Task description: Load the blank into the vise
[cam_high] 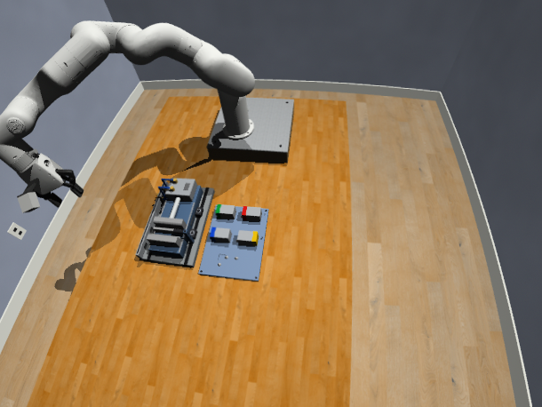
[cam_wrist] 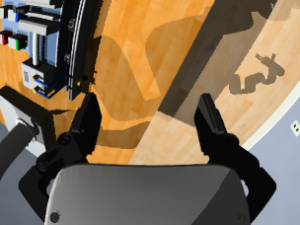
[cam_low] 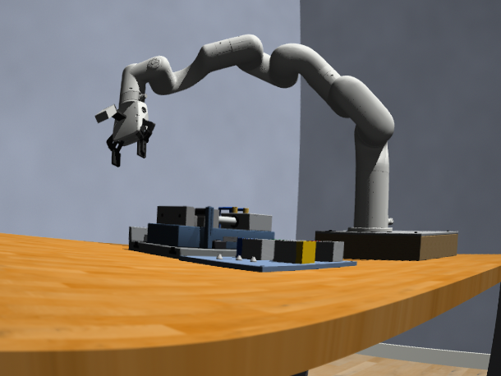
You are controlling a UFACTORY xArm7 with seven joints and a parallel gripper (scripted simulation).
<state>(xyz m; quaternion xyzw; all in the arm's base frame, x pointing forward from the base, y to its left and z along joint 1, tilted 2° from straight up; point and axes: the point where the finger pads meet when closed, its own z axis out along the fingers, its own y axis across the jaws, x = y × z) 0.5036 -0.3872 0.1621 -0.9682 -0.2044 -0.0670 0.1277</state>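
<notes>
The blank with the yellow end (cam_high: 247, 236) (cam_low: 301, 251) lies flat on the blue infeed plate (cam_high: 249, 267) (cam_low: 287, 266), in the front row on the side away from the vise. The milling vise (cam_high: 175, 222) (cam_low: 203, 234) (cam_wrist: 53, 29) stands left of the plate, and I see no blank between its jaws. My gripper (cam_high: 67, 192) (cam_low: 128, 158) (cam_wrist: 148, 105) is open and empty. It hangs high in the air, well left of the vise and out past the table's left edge.
Blanks with a green end (cam_high: 225, 210), a red end (cam_high: 251, 212) and a blue end (cam_high: 220, 234) also lie on the infeed plate. Small pins (cam_high: 227, 258) stand on its near part. The robot base (cam_high: 267, 129) (cam_low: 386, 244) sits behind the vise.
</notes>
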